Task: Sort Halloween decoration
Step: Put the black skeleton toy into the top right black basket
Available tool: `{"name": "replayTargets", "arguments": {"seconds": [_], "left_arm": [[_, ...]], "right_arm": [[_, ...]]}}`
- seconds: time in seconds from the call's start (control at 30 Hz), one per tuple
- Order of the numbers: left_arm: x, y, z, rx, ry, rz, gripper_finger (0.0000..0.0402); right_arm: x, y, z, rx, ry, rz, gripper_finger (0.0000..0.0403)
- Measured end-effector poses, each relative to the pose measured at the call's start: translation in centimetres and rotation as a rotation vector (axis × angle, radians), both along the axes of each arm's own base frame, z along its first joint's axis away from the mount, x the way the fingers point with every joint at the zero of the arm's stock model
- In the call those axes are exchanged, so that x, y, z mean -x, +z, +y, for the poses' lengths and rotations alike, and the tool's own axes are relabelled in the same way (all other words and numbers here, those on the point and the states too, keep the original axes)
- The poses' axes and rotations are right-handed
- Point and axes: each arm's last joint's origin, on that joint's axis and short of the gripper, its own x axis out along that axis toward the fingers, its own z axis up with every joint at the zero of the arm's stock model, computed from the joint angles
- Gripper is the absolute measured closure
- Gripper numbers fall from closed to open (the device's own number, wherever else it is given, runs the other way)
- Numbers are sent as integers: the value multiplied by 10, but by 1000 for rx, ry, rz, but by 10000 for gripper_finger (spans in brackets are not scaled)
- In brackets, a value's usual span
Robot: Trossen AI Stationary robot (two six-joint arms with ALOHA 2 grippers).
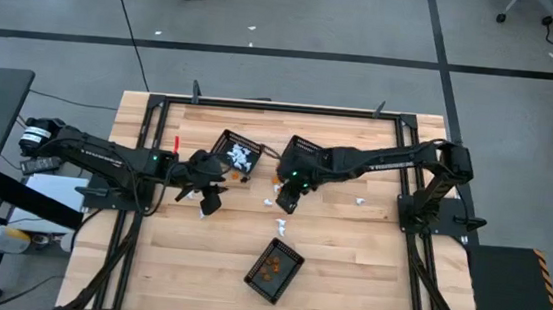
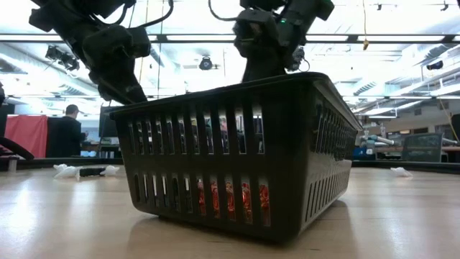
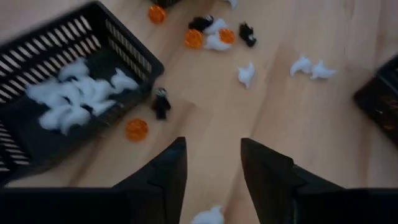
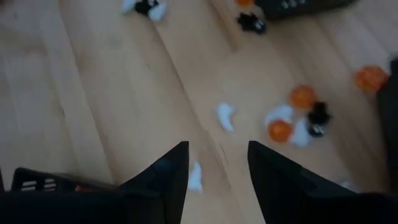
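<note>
Two grippers hang over the middle of the wooden table (image 1: 347, 272), both with jaws parted and nothing between them. The left gripper (image 3: 211, 171) hovers just off the open side of the basket of white trinkets (image 3: 37, 56); beyond its fingertips a black figure (image 3: 161, 103) and an orange ball (image 3: 136, 129) lie on the wood right beside that basket's wall, and a white ghost (image 3: 208, 216) lies close under the fingers. Farther ahead of this gripper sits a loose cluster of orange, white and black pieces (image 3: 211, 36), then three separate white ghosts (image 3: 246, 73).

The right gripper (image 4: 214, 177) hangs above bare wood with a white ghost (image 4: 225, 116) just ahead of its fingertips and another white piece (image 4: 195, 177) between them on the table. Off to one side of it lies a knot of two orange balls, two white pieces and a black figure (image 4: 301, 118), touching or nearly so.

From overhead, the right gripper (image 1: 288, 198) stands near the left gripper (image 1: 209, 197), with the basket of white trinkets (image 1: 226, 139) between and behind them. A second basket (image 1: 302, 149) sits under the right arm. A third basket (image 1: 291, 277), holding orange pieces, lies well apart on the near side of both grippers.
</note>
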Motion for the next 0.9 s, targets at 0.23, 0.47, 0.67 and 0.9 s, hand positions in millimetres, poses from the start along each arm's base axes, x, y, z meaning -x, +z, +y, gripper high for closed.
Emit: {"name": "replayTargets", "arguments": {"seconds": [0.23,0.47,0.67,0.9], "left_arm": [[3,-3,-1,65,22,40,237],[8,-7,-2,82,39,99,237],[15,-20,-21,76,3,102,237],[29,-48,-39,208,67,62,237]], "right_arm": [[-20,4,8,14,15,-19,233],[-21,10,6,8,21,-68,233],[-16,7,8,42,146,-16,233],[-5,-7,9,132,255,93,233]]}}
